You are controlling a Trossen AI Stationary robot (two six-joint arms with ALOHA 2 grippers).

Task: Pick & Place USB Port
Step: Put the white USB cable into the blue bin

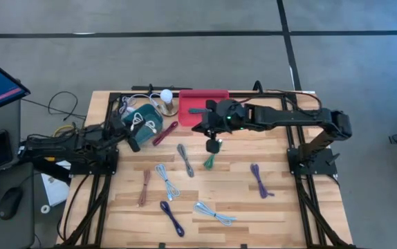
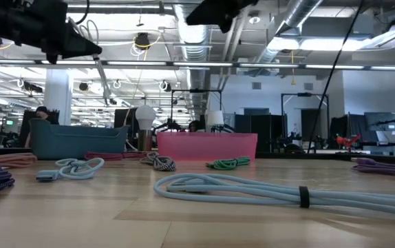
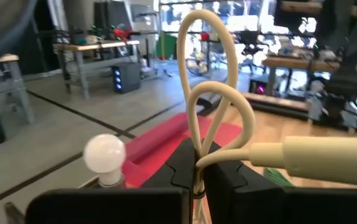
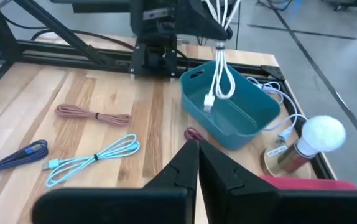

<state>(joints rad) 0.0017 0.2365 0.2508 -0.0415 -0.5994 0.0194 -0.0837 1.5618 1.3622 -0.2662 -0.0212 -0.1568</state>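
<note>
Wooden desk [image 1: 288,207], cables scattered. Left gripper [image 4: 219,34] jaws clamped on white USB cable [image 4: 219,81] dangling over teal bin [image 4: 234,115]; swinging could miss it. Right gripper [image 1: 214,145] jaws closed, empty, near red tray.

Bin [image 1: 137,124] left of tray [image 1: 202,107]; bulb [image 1: 165,96] between.

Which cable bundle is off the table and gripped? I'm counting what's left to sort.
The cream-white cable, pinched in the left hand and dangling over the teal bin. All the other bundles lie loose on the table, except one in the red tray.
</note>
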